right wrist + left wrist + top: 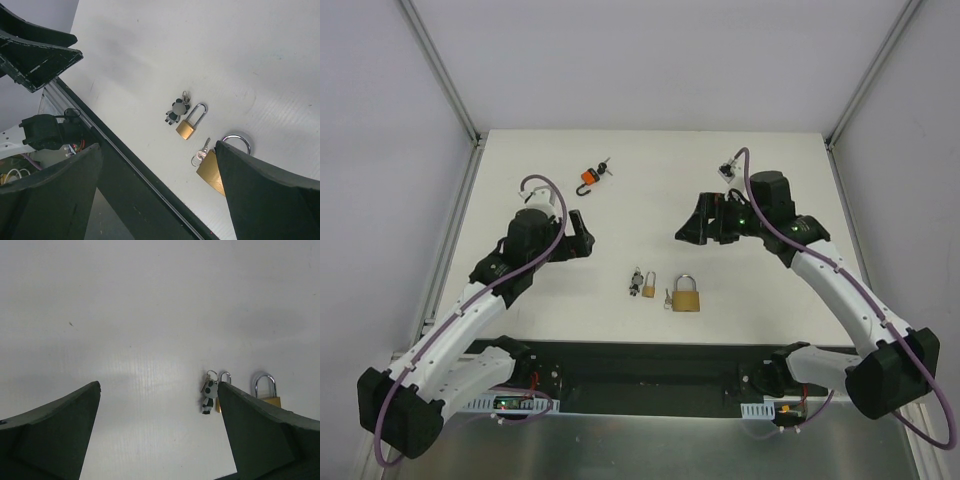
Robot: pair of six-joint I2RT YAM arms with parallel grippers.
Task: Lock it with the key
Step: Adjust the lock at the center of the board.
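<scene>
The left gripper (582,238) hangs over the white table (760,305), its 2 fingers spread wide and holding nothing. Farther back lies an orange padlock (588,178). Between the arms, near the front edge, sit a small padlock (647,290) with a panda charm (637,279) and a larger brass padlock (686,299), with a key (669,297) just beside its left side. The right gripper (690,229) hovers behind them, fingers spread, empty.

This is looking like a robotics lab test cell: a white tabletop (650,185) is sitting boxed in by plain white panels (650,60) and aluminium frame posts (438,70) at 11 and 1 o'clock, while two bolted-down arms (460,320) are trailing purple cables (538,178) over bare circuit boards (510,403) at 6 o'clock.
</scene>
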